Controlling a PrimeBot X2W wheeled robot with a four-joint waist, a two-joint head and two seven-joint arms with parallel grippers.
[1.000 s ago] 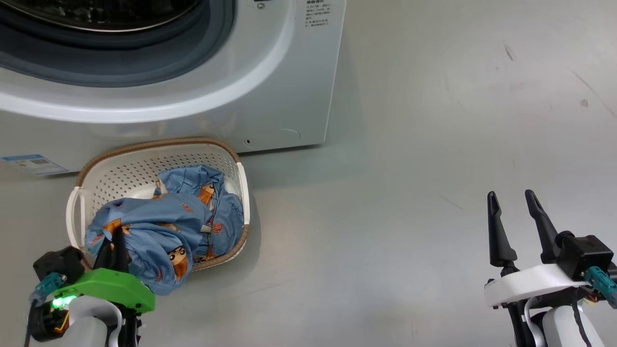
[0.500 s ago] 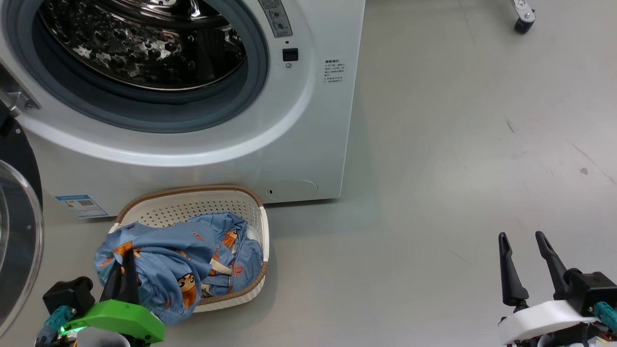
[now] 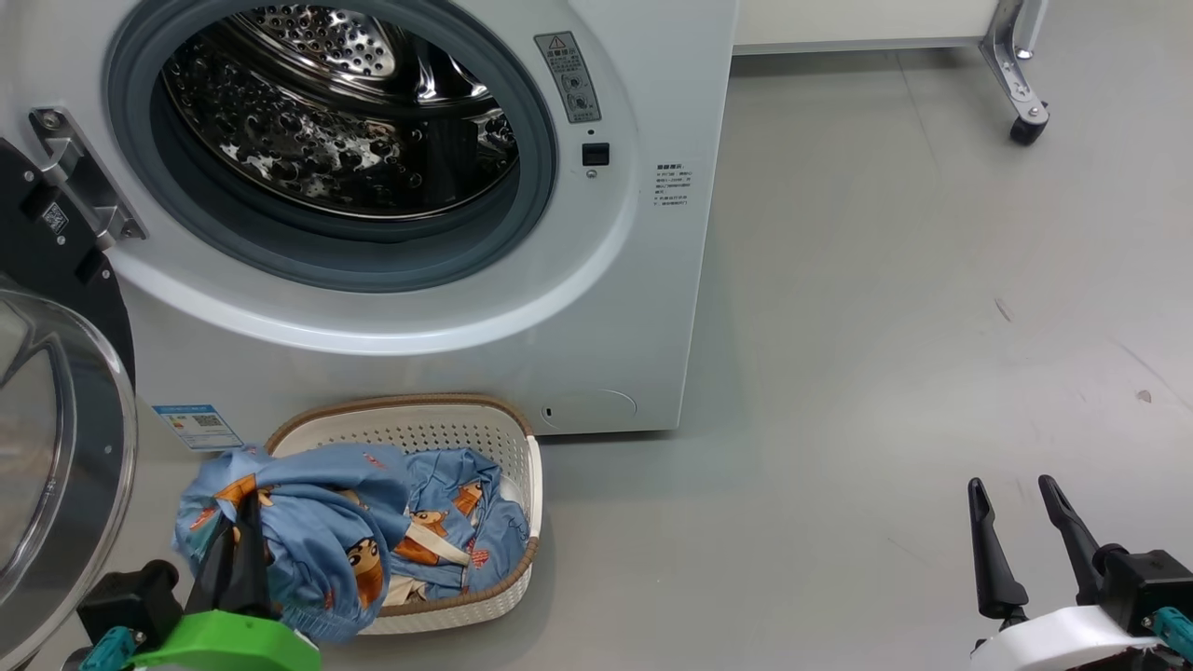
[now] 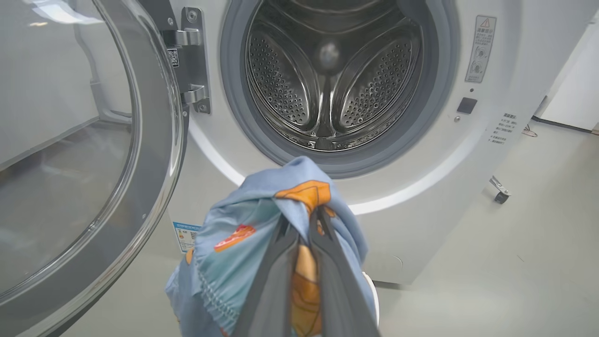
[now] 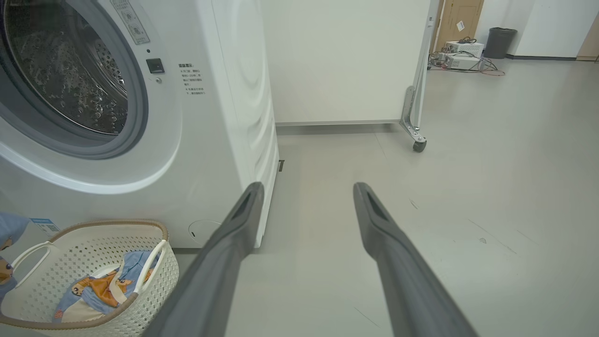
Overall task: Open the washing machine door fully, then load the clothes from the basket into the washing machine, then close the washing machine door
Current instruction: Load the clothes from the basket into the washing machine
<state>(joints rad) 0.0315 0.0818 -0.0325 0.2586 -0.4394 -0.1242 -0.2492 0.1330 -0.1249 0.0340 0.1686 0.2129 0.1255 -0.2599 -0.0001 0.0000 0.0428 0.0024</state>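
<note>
You find the left gripper (image 3: 239,511) partly cut off by the bottom edge of the head view. Its green housing and dark fingers show, and its jaws are closed on a fold of the clothes (image 3: 308,531). The left wrist view bears this out: the two fingers pinch light blue cloth with an orange-brown print between them. You cannot tell how much of the bundle hangs clear of the basket (image 3: 447,431). The gripped fold is raised above the basket's left end, and the rest lies inside with a cream strip across it. The cloth hides the basket's near left rim. The basket is cream perforated plastic with a brown woven-look rim, standing on the floor (image 3: 885,354) just in front of the washing machine (image 3: 643,308).

The washing machine door (image 3: 65,447) stands swung open at the left, cut off by the edge of the head view. You see its clear bulging glass, black rim and metal hinge (image 3: 82,177). The left wrist view gives you the drum (image 4: 327,79) head-on: perforated steel, ribbed, within a grey rubber seal (image 4: 232,93). The print on the blue sticker (image 3: 198,427) is too small to read.

The right gripper (image 3: 1010,486) hangs over bare floor, well apart from the basket, jaws wide open and holding nothing. Its wrist view adds the machine's ribbed white side, a white panel (image 5: 341,61) on a castored metal leg (image 5: 412,112), and the basket's two white loop handles.
</note>
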